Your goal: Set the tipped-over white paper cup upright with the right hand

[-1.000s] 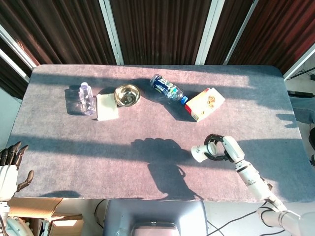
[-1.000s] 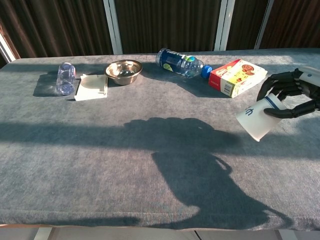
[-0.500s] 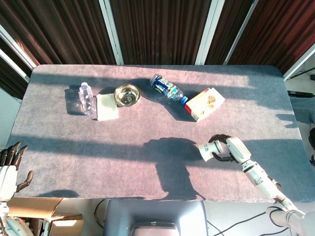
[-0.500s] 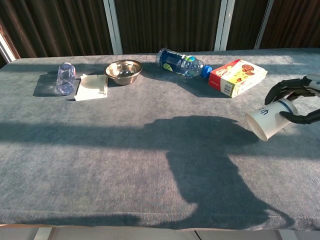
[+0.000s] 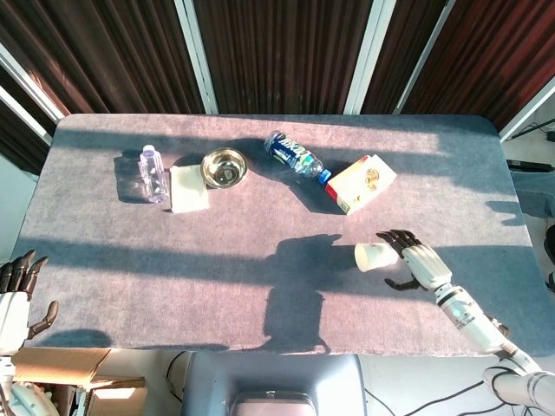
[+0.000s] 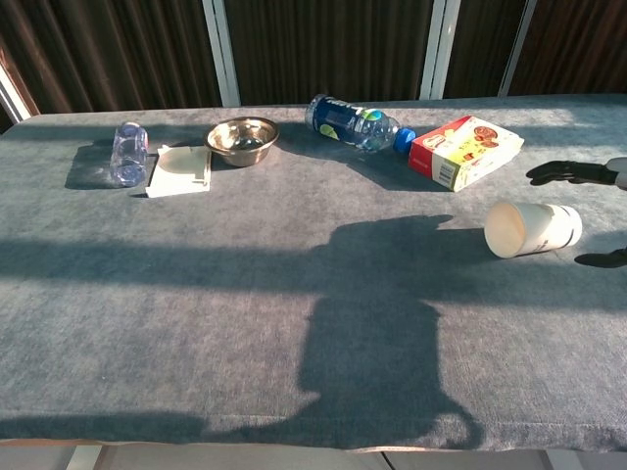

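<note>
The white paper cup (image 5: 373, 256) (image 6: 532, 228) lies on its side on the grey table, its mouth facing left toward the table's middle. My right hand (image 5: 414, 262) is just to the right of it with its fingers spread and nothing in them; the chest view shows only dark fingertips (image 6: 560, 173) at the right edge, apart from the cup. My left hand (image 5: 17, 295) hangs off the table's near left corner with fingers apart, holding nothing.
Along the far side stand a clear bottle (image 5: 152, 172), a white napkin (image 5: 189, 187), a metal bowl (image 5: 224, 167), a lying blue-labelled bottle (image 5: 296, 157) and a red-and-yellow box (image 5: 361, 183). The box is closest to the cup, just beyond it.
My right hand held the cup tilted above the table, lowered it, then let go. The cup now lies on its side and the hand has drawn back to the right, fingers spread.
</note>
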Controlling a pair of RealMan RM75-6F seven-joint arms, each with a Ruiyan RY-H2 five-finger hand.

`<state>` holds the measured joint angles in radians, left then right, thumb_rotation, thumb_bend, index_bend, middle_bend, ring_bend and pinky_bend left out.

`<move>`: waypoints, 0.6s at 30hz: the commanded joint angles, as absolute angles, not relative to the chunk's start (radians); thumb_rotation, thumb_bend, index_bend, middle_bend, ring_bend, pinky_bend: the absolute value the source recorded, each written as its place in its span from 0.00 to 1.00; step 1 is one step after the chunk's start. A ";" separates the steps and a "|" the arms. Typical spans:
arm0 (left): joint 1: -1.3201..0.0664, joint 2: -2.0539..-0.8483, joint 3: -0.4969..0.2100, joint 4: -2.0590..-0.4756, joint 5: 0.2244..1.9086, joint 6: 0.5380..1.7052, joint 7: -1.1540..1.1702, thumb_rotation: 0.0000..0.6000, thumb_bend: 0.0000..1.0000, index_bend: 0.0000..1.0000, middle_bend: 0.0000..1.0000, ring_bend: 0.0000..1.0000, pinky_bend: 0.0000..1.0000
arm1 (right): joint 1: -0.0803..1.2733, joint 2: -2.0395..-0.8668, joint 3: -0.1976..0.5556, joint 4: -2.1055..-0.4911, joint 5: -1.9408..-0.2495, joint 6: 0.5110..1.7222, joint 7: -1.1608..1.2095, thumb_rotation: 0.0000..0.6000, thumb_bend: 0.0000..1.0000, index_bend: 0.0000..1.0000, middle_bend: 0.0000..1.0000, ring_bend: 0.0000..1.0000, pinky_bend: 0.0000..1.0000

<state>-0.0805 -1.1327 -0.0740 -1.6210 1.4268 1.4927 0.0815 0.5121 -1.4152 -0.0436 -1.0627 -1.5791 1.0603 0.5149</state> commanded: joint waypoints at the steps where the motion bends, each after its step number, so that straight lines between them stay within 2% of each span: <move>1: -0.082 -1.133 -0.074 -1.622 1.427 1.491 0.085 1.00 0.37 0.13 0.00 0.00 0.09 | 0.546 -1.391 0.004 -1.151 -1.480 0.956 0.307 1.00 0.32 0.19 0.19 0.06 0.14; 4: -0.082 -1.133 -0.073 -1.622 1.426 1.489 0.086 1.00 0.37 0.13 0.00 0.00 0.09 | 0.562 -1.414 0.033 -1.160 -1.440 0.937 0.205 1.00 0.31 0.26 0.20 0.13 0.22; 6: -0.082 -1.133 -0.074 -1.621 1.425 1.489 0.086 1.00 0.37 0.13 0.00 0.00 0.09 | 0.569 -1.435 0.050 -1.155 -1.427 0.944 0.153 1.00 0.31 0.33 0.23 0.20 0.28; 13: -0.082 -1.132 -0.074 -1.624 1.422 1.488 0.085 1.00 0.37 0.13 0.00 0.00 0.09 | 0.580 -1.478 0.082 -1.152 -1.404 0.974 0.043 1.00 0.31 0.48 0.35 0.34 0.43; 18: -0.079 -1.131 -0.070 -1.621 1.430 1.492 0.080 1.00 0.37 0.13 0.00 0.00 0.09 | 0.592 -1.516 0.112 -1.141 -1.365 0.977 -0.046 1.00 0.31 0.53 0.38 0.38 0.47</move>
